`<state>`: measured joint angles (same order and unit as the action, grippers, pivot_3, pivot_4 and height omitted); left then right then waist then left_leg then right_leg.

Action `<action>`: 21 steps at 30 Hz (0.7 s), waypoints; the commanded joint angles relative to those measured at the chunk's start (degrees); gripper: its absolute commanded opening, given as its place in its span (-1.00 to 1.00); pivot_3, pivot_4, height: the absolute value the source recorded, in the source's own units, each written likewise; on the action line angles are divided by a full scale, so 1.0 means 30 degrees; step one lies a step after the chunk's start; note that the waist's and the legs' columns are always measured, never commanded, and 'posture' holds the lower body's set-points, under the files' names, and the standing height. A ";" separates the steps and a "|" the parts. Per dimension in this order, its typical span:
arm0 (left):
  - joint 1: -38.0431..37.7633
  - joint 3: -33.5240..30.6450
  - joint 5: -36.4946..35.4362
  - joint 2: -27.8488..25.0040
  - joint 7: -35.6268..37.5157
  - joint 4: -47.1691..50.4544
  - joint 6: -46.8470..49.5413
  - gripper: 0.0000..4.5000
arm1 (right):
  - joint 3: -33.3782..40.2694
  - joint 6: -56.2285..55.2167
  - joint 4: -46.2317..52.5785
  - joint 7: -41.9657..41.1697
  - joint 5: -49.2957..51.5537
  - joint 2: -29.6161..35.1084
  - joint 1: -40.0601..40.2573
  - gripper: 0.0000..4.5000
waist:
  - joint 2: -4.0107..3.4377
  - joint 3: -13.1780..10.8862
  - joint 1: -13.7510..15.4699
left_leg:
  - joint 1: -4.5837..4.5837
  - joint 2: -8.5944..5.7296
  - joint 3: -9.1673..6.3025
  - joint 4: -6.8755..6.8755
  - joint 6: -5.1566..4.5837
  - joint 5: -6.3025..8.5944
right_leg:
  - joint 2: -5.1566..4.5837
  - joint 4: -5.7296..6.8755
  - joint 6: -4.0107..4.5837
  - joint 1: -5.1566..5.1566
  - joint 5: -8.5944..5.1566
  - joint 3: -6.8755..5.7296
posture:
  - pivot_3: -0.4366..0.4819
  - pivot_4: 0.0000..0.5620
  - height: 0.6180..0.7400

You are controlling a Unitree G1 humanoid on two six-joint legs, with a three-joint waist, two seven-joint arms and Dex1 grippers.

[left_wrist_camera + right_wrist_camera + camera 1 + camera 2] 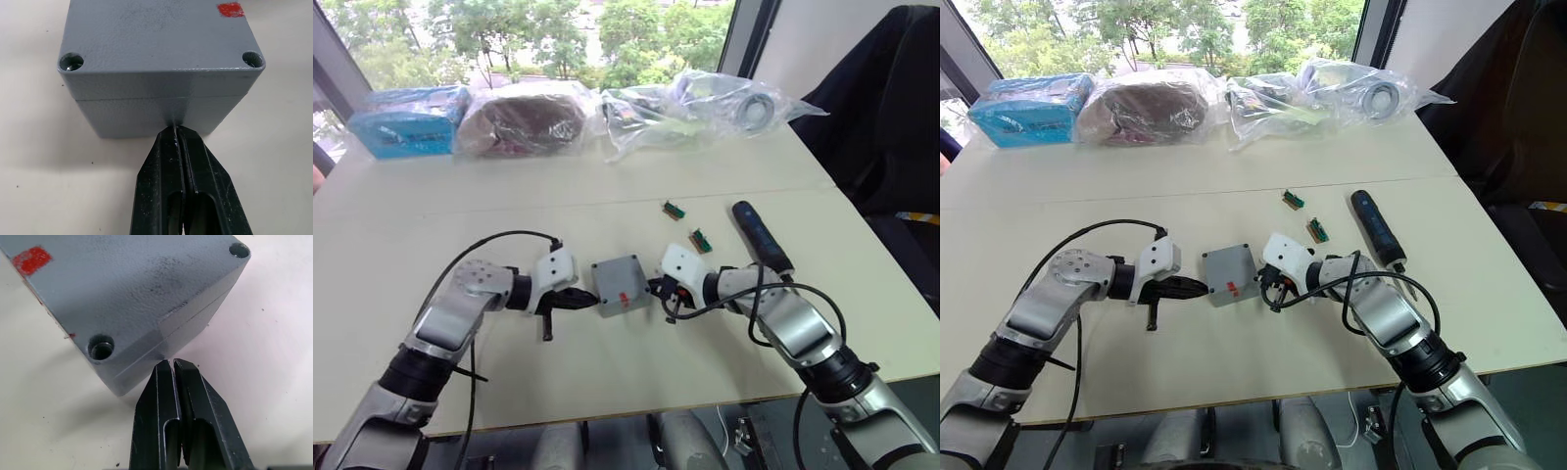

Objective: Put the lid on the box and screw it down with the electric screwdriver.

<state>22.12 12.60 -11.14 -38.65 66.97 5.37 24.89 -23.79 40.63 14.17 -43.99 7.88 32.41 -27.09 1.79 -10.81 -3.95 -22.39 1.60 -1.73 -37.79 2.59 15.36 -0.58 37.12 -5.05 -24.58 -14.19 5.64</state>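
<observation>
The grey box (137,117) stands in the middle of the table with the lid (156,39) sitting on top of it; a seam runs between them. The lid has a red mark and open screw holes at its corners. My left gripper (587,297) is shut, its tip touching the box's left wall at the seam. Shut as well, my right gripper (656,287) has its tip against the box's right side near a corner (122,382). The dark electric screwdriver (762,235) lies on the table to the right, beyond my right arm.
Two small green-and-red pieces (673,209) (700,240) lie behind the box. Along the far edge of the table are plastic-wrapped bundles (524,117) and a blue package (406,122). A black chair (901,108) stands off the table's right side.
</observation>
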 commanded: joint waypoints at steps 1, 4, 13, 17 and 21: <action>0.0146 -0.0362 -0.0510 0.0021 -0.0138 0.1005 -0.0115 -1.00 | -0.0287 -0.0609 0.0602 -0.0665 0.0059 -0.0382 -0.0348 -0.97 | 0.0000 0.0000 0.0002 | 0.0000 -0.0001 0.0001 0.0000 0.0000 0.0000 | 0.0000 0.0000 0.0000 0.0000 0.0000 0.0000 | -0.05 -0.47 1.00; 0.0276 -0.0511 -0.0314 -0.0246 -0.0229 0.1024 -0.0275 -1.00 | -0.0351 -0.0852 0.0629 -0.0725 -0.0363 -0.0131 -0.0251 -0.97 | -0.0001 -0.0001 -0.0007 | 0.0000 0.0000 -0.0001 0.0000 0.0000 0.0000 | 0.0000 0.0000 0.0000 0.0000 0.0000 0.0000 | -0.05 -0.47 1.00; -0.0858 -0.3947 -0.2390 -0.2796 -0.0614 0.4466 0.1598 -1.00 | 0.3264 -0.0460 0.1365 0.0595 -0.0542 0.1135 0.0282 -0.97 | -0.0014 -0.0025 0.0002 | -0.0003 0.0002 0.0005 0.0015 0.0000 0.0000 | -0.0007 -0.0007 0.0001 -0.0010 -0.0002 0.0002 | -0.05 -0.47 1.00; -0.0690 -0.5677 -0.4381 -0.2810 -0.1181 0.5693 0.3132 -1.00 | 0.5996 0.0580 0.1454 0.1514 0.0177 0.1038 0.0259 -0.63 | -0.0008 -0.0031 0.0038 | -0.0005 0.0001 0.0002 0.0013 0.0000 0.0000 | -0.0008 -0.0007 -0.0001 -0.0009 -0.0003 0.0001 | -0.05 -0.47 1.00; 0.0078 -0.6453 -0.6200 -0.2021 -0.2560 0.6481 0.4706 -1.00 | 0.7912 0.1400 0.0065 0.3045 0.0380 0.0434 -0.0060 0.10 | -0.0009 -0.0032 0.0015 | -0.0004 0.0000 0.0000 0.0013 0.0000 0.0000 | -0.0005 -0.0003 -0.0002 -0.0008 -0.0002 0.0001 | -0.05 -0.47 1.00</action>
<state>20.90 -4.34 -26.45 -45.23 61.09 21.98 37.03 -3.51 43.73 15.40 -37.37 8.34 34.50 -25.98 1.76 -10.91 -3.91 -22.40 1.60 -1.73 -37.75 2.59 15.36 -0.59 37.11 -5.06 -24.61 -14.19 5.64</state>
